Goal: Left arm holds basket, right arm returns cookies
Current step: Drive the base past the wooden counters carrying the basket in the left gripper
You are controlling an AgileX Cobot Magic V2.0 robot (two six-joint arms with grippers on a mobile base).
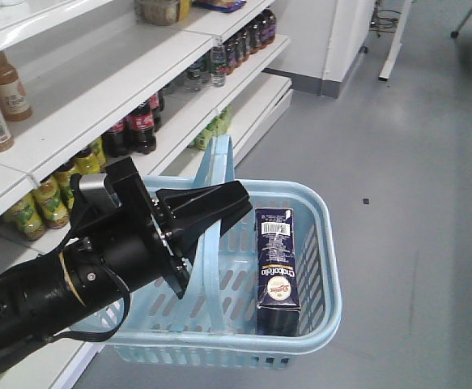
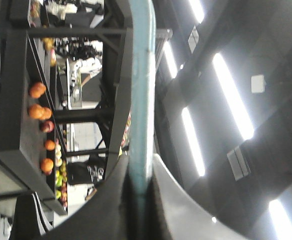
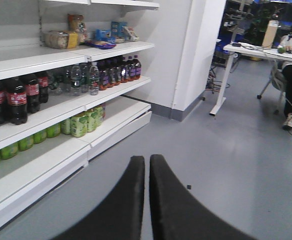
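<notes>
Front view, Chocotelo cookies (image 1: 278, 258) in basket (image 1: 323, 322), left fingers (image 1: 210, 207) pinching handle (image 1: 216, 162), right fingers (image 3: 126, 200) closed.

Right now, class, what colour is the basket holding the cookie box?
The basket is light blue, clearest in the front-facing view.

We see the dark navy cookie carton (image 1: 276, 259) standing at the right end of the light blue slotted plastic basket (image 1: 335, 284), open above. The black left gripper (image 1: 242, 207), clamped on the pale blue hoop handle (image 1: 219, 147), blocks the middle. White shelves (image 1: 98, 89) crowd the left; grey floor (image 1: 414, 162) lies free rightward.
</notes>
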